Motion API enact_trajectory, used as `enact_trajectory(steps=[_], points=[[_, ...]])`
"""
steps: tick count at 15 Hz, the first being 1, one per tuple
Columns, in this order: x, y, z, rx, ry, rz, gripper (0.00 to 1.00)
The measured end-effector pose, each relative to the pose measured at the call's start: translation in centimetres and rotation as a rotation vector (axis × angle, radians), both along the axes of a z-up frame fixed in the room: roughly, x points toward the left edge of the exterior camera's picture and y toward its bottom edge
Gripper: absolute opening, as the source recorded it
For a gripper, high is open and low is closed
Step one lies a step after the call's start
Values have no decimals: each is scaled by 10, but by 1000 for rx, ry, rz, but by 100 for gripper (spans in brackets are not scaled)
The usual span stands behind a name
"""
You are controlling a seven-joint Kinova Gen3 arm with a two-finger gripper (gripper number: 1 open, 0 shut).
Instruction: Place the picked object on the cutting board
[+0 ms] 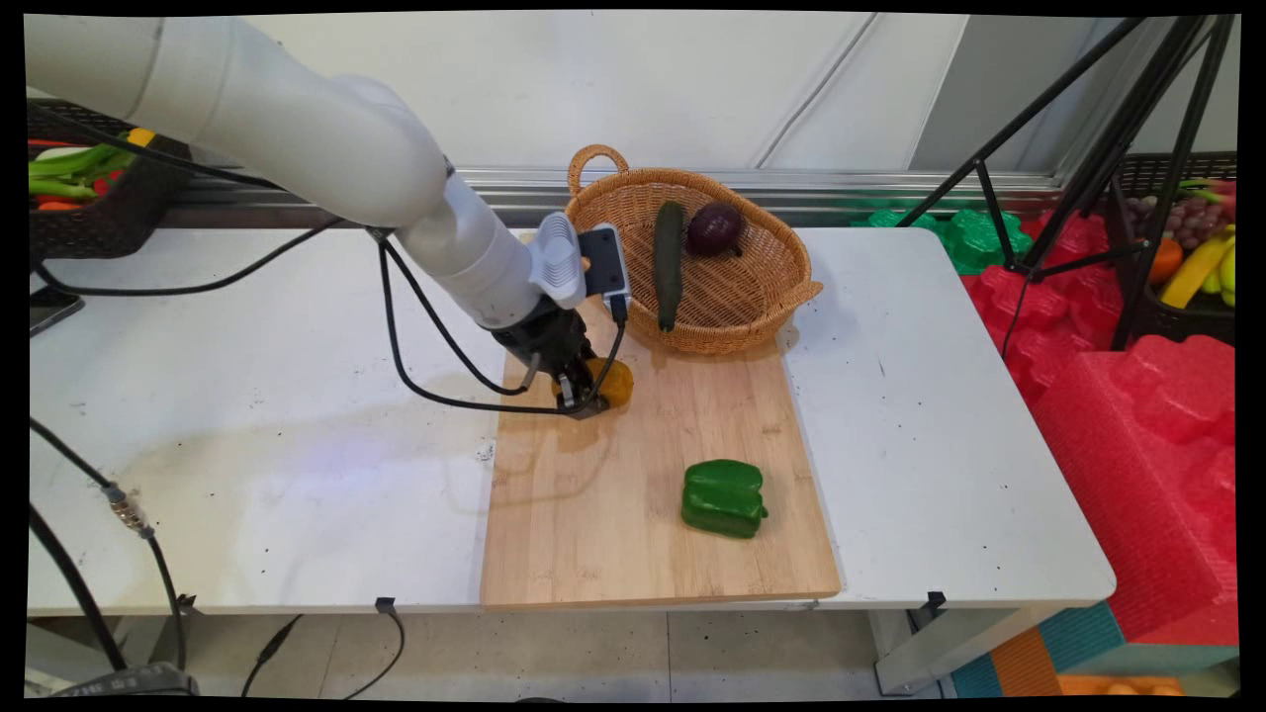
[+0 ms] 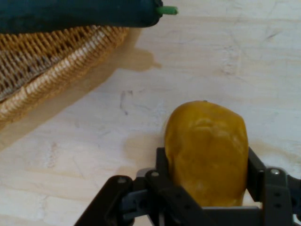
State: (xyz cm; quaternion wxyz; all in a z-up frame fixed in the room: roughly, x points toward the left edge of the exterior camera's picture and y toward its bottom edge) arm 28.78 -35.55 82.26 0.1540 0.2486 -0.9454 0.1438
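A yellow-orange potato-like vegetable point(image 1: 615, 381) point(image 2: 207, 155) lies on the wooden cutting board point(image 1: 613, 534), close to its far left corner. My gripper point(image 1: 584, 400) point(image 2: 207, 165) is down at the board and shut on it, with one finger point(image 2: 161, 160) pressed to its left side and the other point(image 2: 256, 169) to its right. Just beyond stands a wicker basket point(image 1: 762, 297) point(image 2: 47, 80) holding a dark green cucumber point(image 1: 669, 262) point(image 2: 75, 14) and a purple onion point(image 1: 714, 229). A green bell pepper point(image 1: 724, 497) lies on the board's near right part.
Black cables point(image 1: 435, 336) hang from the arm over the table's left half. A black crate of vegetables point(image 1: 89, 208) sits at the back left, with a phone point(image 1: 49, 309) by the left edge. A tripod point(image 1: 1118, 178) and red foam point(image 1: 1137, 415) stand off the table's right.
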Motion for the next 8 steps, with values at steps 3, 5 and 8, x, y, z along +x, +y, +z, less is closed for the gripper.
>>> enact_trajectory(steps=[3, 5, 8], points=[[-2, -4, -7, 10, 0, -1, 0], [-4, -5, -11, 17, 2, 0, 100], [-4, -6, -14, 22, 7, 0, 100]])
